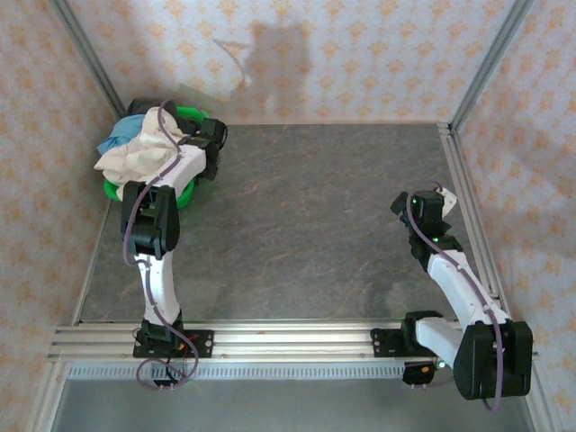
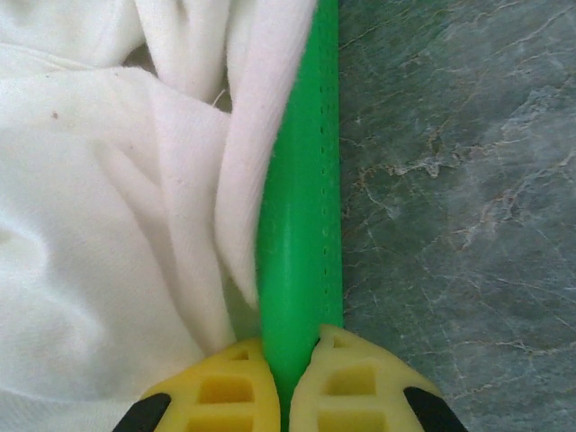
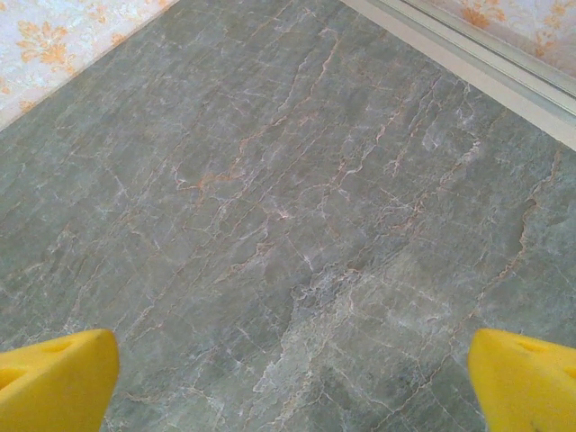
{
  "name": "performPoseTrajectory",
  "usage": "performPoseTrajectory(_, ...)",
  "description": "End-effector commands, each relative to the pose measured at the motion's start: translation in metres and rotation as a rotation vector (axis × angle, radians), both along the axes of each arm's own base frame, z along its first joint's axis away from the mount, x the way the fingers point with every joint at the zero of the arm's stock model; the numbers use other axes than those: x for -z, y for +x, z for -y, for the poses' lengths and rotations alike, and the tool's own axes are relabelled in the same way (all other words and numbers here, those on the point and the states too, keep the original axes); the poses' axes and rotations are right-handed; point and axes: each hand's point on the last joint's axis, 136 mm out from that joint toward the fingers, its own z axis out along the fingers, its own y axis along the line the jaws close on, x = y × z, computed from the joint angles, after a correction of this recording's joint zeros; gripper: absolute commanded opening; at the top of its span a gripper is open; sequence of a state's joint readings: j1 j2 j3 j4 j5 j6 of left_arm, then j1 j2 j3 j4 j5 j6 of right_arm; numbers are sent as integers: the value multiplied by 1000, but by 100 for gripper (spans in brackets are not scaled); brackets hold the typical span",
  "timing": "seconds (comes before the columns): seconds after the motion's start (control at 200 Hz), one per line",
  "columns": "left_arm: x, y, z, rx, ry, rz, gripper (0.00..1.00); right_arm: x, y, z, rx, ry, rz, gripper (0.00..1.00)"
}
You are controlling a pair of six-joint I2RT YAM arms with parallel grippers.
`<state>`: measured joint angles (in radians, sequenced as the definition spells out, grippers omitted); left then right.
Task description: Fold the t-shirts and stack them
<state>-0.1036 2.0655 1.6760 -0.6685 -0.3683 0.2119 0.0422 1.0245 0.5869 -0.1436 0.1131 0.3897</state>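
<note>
Far-left corner of the counter: the t-shirts lie heaped in a green basket, none folded or stacked yet. A cream-white shirt is on top, w/ a light blue shirt poking out at the pile's left edge.

The left gripper sits over the basket's near-right rim, jaws closed to a thin slit. In the wrist view the rim runs straight ahead from the fingertips. The cream-white cloth bunches just to the rim's left, bare counter to its right. Whether the jaws touch the rim or have it pinched can't be told.

Judged from here, a grab of the cloth needs the jaws to part and shift left onto the cloth folds.

The right gripper hangs over bare counter on the right side, jaws spread wide, holding nothing, well apart from the pile. The left arm is clearly nearer.
</note>
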Motion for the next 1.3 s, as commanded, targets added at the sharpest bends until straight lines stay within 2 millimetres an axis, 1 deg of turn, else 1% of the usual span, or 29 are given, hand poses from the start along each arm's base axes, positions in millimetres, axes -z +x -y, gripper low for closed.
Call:
performPoseTrajectory(0.0,-25,8,-20,-38,18,46,0,-12,-2,5,23,-10,13,99)
performPoseTrajectory(0.085,-32,8,-18,-53,-10,54,13,-13,-2,4,18,-7,17,99)
performPoseTrajectory(0.155,-39,8,-6,-46,-96,52,30,-16,-2,3,12,-2,21,99)
performPoseTrajectory(0.28,-66,3,18,-56,-239,103,35,-22,-2,-2,-16,11,38,99)
performPoseTrajectory(0.355,-82,-6,29,-59,-317,165,41,-24,-3,-5,-32,21,43,99)
performPoseTrajectory(0.365,-81,-7,30,-61,-327,166,42,-23,-3,-5,-35,22,43,99)
performPoseTrajectory(0.375,-89,-10,30,-60,-337,188,44,-24,-3,-6,-38,23,45,99)
performPoseTrajectory(0.395,-95,-13,32,-62,-351,211,46,-24,-3,-7,-45,25,47,99)
performPoseTrajectory(0.425,-102,-17,29,-81,-358,243,51,-25,-3,-9,-55,28,51,99)
performPoseTrajectory(0.44,-107,-19,27,-96,-357,265,56,-24,-2,-10,-61,30,52,99)
performPoseTrajectory(0.455,-110,-22,24,-114,-355,278,62,-25,-2,-10,-66,31,53,99)
performPoseTrajectory(0.49,-118,-27,14,-161,-353,322,81,-24,-1,-14,-83,40,56,99)
performPoseTrajectory(0.515,-123,-31,6,-201,-353,349,90,-24,0,-16,-98,46,61,99)
performPoseTrajectory(0.555,-127,-36,-9,-266,-363,377,98,-24,2,-21,-122,57,66,99)
performPoseTrajectory(0.596,-128,-40,-23,-327,-386,399,100,-23,4,-26,-146,68,71,99)
performPoseTrajectory(0.621,-128,-41,-34,-365,-401,411,100,-22,4,-28,-157,73,71,99)
performPoseTrajectory(0.731,-110,-40,-69,-510,-471,392,100,-18,7,-34,-188,84,70,99)
performPoseTrajectory(0.826,-93,-27,-81,-555,-528,354,98,-15,7,-36,-200,81,60,99)
performPoseTrajectory(0.846,-89,-25,-83,-560,-539,345,96,-15,6,-36,-201,80,59,99)
performPoseTrajectory(0.861,-93,-22,-83,-560,-550,352,95,-14,6,-36,-204,80,57,99)
performPoseTrajectory(0.866,-86,-21,-84,-565,-550,338,94,-14,6,-36,-204,80,58,99)
performPoseTrajectory(0.876,-81,-18,-85,-571,-555,329,93,-14,6,-36,-206,80,57,99)
performPoseTrajectory(0.921,-76,-10,-87,-578,-575,314,90,-13,6,-38,-213,80,56,99)
performPoseTrajectory(0.946,-72,-5,-85,-573,-593,302,86,-12,6,-38,-214,80,55,99)
performPoseTrajectory(1.006,-66,3,-79,-565,-635,276,71,-11,5,-38,-215,79,52,99)
performPoseTrajectory(1.021,-66,5,-77,-561,-648,274,66,-11,5,-38,-216,78,51,99)
performPoseTrajectory(1.111,-65,10,-69,-543,-699,278,45,-9,4,-36,-208,71,45,99)
performPoseTrajectory(1.211,-77,9,-64,-522,-724,296,20,-9,5,-36,-209,72,45,99)
performPoseTrajectory(1.296,-102,6,-55,-480,-752,335,3,-10,6,-38,-214,79,48,99)
